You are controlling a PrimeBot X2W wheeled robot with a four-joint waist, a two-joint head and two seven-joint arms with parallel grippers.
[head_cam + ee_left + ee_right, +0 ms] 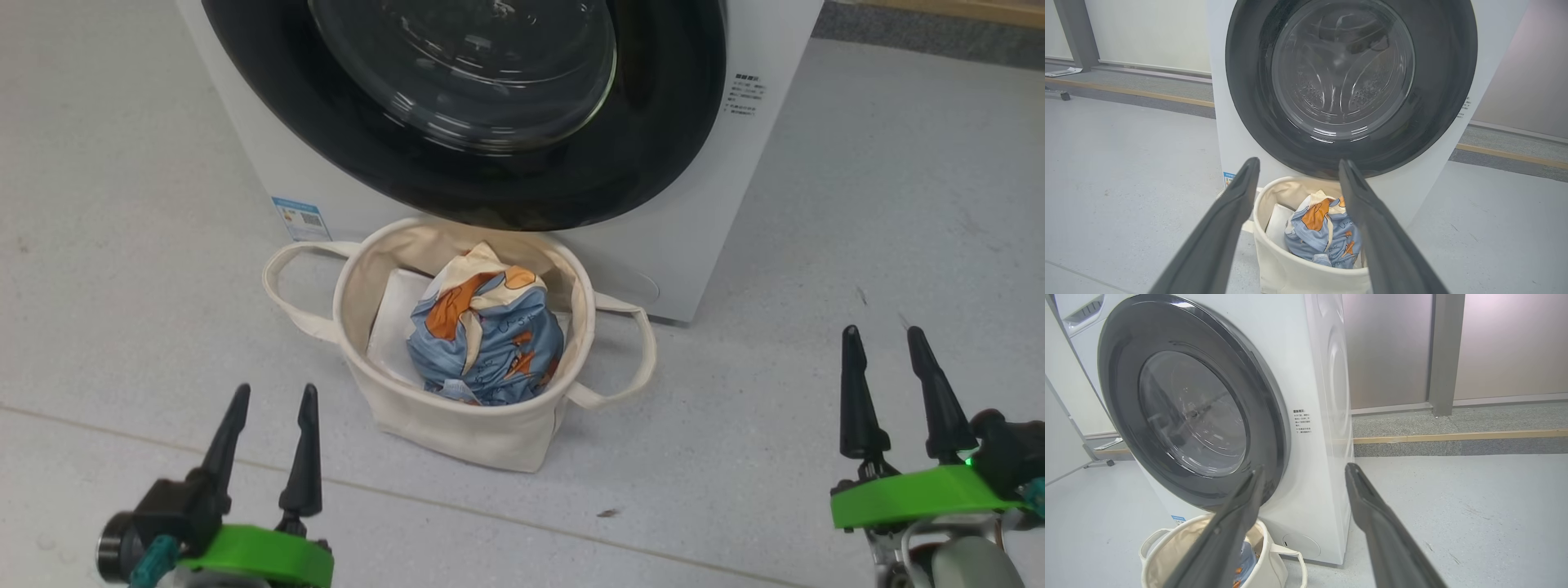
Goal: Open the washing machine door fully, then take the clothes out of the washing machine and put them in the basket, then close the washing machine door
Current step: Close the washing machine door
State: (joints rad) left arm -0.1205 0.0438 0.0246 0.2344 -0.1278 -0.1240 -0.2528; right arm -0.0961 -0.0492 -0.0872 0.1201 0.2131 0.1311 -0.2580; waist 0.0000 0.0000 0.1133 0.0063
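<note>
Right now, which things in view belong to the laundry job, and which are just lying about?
Job: washing machine, washing machine door, clothes, basket.
Lying about: white folded sheet in the basket, paper on the far floor.

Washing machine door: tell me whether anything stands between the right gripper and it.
Nothing visible does. Bare floor lies between the open right gripper and the door; the basket with the clothes stands below the door, off to that gripper's left.
</note>
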